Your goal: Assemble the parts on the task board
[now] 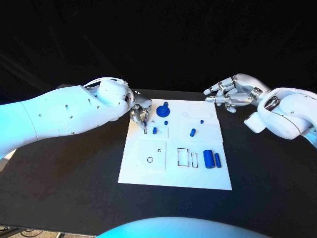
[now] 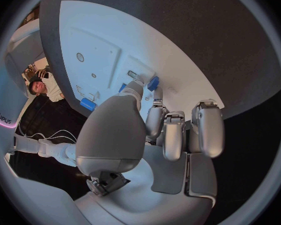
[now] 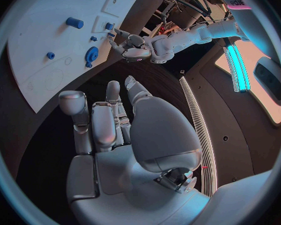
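Note:
The white task board (image 1: 174,171) lies in the middle of the table. My left hand (image 1: 139,113) reaches over its far left corner, fingertips down beside a small blue part (image 1: 155,130) and a thin grey pin (image 1: 145,131). In the left wrist view the thumb and a fingertip (image 2: 158,105) close in on that blue part (image 2: 153,83); I cannot tell whether they grip it. A blue gear (image 1: 163,110), another small part (image 1: 192,132) and two blue cylinders (image 1: 212,159) lie on the board. My right hand (image 1: 232,94) hovers with fingers spread and empty beyond the far right corner.
The black table (image 1: 73,178) surrounds the board. The near half of the board has outlined recesses (image 1: 187,157) and a raised square plate (image 1: 151,154). The right wrist view shows the board (image 3: 34,60), the gear (image 3: 92,54) and my left hand (image 3: 131,45).

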Controlling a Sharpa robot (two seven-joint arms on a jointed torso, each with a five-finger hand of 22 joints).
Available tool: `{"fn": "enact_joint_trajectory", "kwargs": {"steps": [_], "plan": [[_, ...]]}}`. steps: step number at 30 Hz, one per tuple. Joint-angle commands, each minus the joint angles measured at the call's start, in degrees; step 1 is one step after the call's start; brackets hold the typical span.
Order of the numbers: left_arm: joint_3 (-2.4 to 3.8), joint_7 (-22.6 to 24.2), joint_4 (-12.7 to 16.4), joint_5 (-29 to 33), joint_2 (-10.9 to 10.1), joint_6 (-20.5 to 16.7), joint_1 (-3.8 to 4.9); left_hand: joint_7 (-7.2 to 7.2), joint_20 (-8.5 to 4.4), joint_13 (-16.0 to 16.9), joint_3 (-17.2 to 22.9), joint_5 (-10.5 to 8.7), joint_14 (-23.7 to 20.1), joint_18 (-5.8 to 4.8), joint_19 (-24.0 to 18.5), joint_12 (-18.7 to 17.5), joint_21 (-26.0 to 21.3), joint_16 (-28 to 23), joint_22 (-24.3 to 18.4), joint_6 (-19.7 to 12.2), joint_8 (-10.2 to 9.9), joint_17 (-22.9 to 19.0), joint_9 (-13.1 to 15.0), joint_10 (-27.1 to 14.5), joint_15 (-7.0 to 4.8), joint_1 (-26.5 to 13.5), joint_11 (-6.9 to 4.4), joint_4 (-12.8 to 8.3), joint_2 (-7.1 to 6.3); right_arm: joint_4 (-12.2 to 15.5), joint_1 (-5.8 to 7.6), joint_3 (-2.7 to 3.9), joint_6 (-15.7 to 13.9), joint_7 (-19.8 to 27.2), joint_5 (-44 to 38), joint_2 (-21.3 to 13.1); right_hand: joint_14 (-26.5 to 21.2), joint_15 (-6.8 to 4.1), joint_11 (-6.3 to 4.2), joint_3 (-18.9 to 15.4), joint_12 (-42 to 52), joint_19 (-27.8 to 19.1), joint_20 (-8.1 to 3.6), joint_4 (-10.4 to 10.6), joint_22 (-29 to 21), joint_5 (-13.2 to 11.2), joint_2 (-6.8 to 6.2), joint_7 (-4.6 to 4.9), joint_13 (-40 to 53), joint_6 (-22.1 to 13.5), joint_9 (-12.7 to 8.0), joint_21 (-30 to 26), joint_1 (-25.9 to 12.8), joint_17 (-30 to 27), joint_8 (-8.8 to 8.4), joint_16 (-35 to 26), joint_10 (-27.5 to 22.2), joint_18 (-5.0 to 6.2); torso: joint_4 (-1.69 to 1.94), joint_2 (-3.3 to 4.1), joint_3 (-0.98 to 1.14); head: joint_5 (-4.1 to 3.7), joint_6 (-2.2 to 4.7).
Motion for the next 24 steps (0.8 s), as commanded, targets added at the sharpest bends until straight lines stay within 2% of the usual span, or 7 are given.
{"fn": "enact_joint_trajectory", "kwargs": {"steps": [1,8,24], "plan": [[0.01,0.9,-0.1,0.0,0.2,1.1,-0.06,-0.06,-0.48,0.0,0.7,0.02,5.9,-0.81,2.6,-0.2,-0.3,0.1,9.1,0.5,-0.4,15.1,-0.1,-0.1,-0.29,0.7,-0.49,0.0,0.32,0.1,-0.04,0.0,0.7,0.6,-0.4,0.1,0.9,0.27,-0.33,-0.3,-0.2,-0.1,-0.11,0.1,0.0,-0.2,0.48,0.12,-0.1,0.3,-0.1,-0.4,-0.1,0.1,0.38,-0.1,0.1,0.88,0.02,0.02,0.01,0.05,-0.05],[-0.01,0.8,-0.2,-0.2,0.3,1.3,-0.1,-0.08,-0.5,0.0,1.4,0.01,5.9,-0.8,2.6,-0.3,-0.3,0.1,9.1,0.9,-0.6,15.1,-0.2,-0.1,-0.31,0.8,-0.51,0.0,0.83,0.0,-0.05,0.0,0.7,0.6,-0.4,0.1,0.9,0.27,-0.33,-0.3,-0.2,-0.1,-0.11,0.1,0.0,-0.2,0.48,0.12,-0.1,0.3,-0.1,-0.4,-0.1,0.1,0.38,-0.1,0.1,0.88,0.03,-0.01,0.0,0.01,-0.07],[-0.01,-0.1,-0.5,-0.2,0.1,1.6,-0.11,0.06,-0.5,0.0,1.4,-0.04,5.9,-0.8,2.6,-0.3,-0.4,0.1,9.1,0.8,-1.1,15.1,-0.4,-0.1,-0.29,0.5,-0.44,0.1,0.46,0.0,-0.05,0.0,0.7,0.7,-0.4,0.1,0.9,0.27,-0.33,-0.3,-0.2,-0.1,-0.11,0.1,0.0,-0.2,0.48,0.12,-0.1,0.3,-0.1,-0.4,-0.1,0.1,0.38,-0.1,0.1,0.88,0.03,0.0,0.02,0.02,-0.1]]}}
